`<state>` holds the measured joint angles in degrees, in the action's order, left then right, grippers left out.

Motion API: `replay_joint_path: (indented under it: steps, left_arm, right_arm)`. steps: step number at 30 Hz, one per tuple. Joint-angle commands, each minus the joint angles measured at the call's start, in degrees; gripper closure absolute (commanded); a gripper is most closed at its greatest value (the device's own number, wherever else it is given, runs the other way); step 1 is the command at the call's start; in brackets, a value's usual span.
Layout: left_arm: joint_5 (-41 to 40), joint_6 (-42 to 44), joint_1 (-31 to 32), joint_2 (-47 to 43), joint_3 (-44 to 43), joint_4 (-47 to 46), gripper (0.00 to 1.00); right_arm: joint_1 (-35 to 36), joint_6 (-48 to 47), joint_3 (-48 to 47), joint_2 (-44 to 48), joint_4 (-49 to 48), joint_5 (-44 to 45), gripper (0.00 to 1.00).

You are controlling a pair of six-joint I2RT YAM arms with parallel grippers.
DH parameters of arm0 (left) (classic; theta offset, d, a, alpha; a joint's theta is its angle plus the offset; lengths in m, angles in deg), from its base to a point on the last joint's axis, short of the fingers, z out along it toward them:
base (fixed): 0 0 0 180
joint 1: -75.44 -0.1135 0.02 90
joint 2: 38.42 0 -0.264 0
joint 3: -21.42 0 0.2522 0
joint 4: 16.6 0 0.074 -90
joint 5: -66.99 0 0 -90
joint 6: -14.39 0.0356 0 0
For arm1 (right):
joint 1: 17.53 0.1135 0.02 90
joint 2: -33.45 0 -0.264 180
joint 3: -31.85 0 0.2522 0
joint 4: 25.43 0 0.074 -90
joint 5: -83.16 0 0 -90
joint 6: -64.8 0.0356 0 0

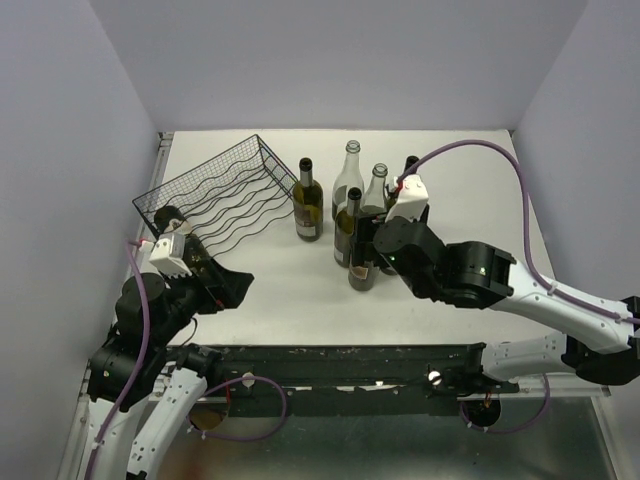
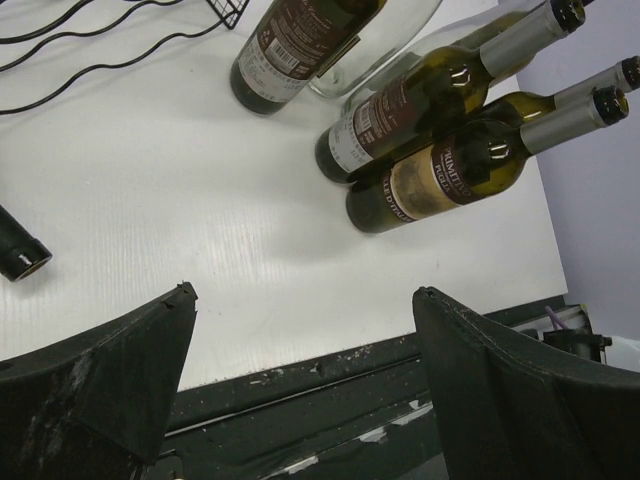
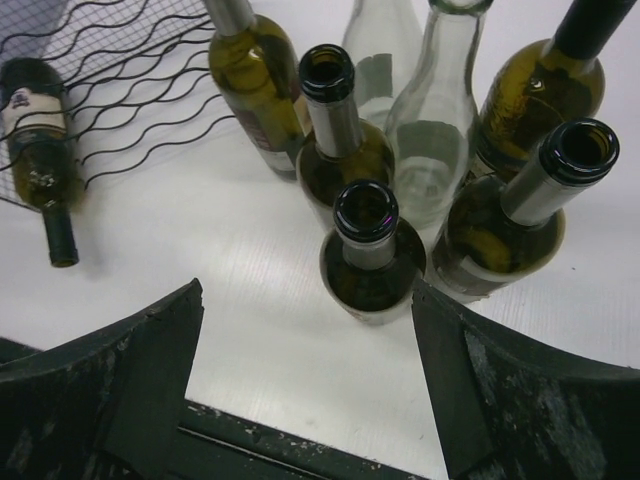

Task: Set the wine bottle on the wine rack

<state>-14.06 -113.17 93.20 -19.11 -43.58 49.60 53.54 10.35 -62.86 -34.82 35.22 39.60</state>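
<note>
my right claw [image 3: 307, 292] stands spread wide with nothing between its fingers. just ahead of it is a dark wine bottle [image 3: 368, 255], upright and uncorked, its inside too dark to read. behind it crowd other standing bottles; the clear bottles [image 3: 430, 120] look empty. far off to the left sits the wine rack [image 3: 130, 100], cradling one labelled bottle [image 3: 35, 130] on its side. my left claw [image 2: 305, 292] gapes too, holding nothing.

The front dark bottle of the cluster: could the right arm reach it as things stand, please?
Probably yes: the open right gripper hangs just over the bottle, nothing between them, though a neighbour stands close beside.
</note>
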Motion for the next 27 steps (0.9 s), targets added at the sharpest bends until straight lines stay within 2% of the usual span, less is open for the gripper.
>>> replay_joint_path:
  steps: [1, 8, 14, 18, 20, 23, 27]
  left_arm:
    - [3.86, 4.06, 0.08, -3.92, 1.49, -7.17, 0.01]
    - [6.79, 5.4, 0.08, -4.02, 3.25, -8.86, 0.01]
    - [3.01, 4.77, 0.17, -0.16, 2.03, -5.43, 0.01]
    - [4.66, 7.41, 0.08, 0.11, 2.46, -6.21, 0.01]
    - [5.98, 8.29, 0.08, -0.59, 3.16, -7.35, 0.01]
    - [7.39, 9.7, 0.08, -1.38, 4.22, -8.58, 0.01]
    - [10.81, 11.8, 0.08, -1.91, 5.27, -10.34, 0.01]
  right_arm:
    - [-4.52, 2.42, 0.35, -3.35, 2.94, -0.28, 0.11]
    - [-12.09, -2.68, 1.76, -7.57, -4.09, -5.56, 0.23]
    - [-13.15, -4.52, 2.9, -9.34, -6.72, -4.86, 0.34]
    - [-13.24, -5.4, 3.43, -9.51, -7.34, -6.35, 0.38]
    - [-13.32, -5.58, 3.69, -9.6, -7.34, -6.71, 0.43]
    - [-13.59, -5.84, 3.52, -9.69, -6.99, -6.8, 0.57]
    - [-13.59, -6.63, 1.77, -9.95, -5.51, -6.97, 0.87]
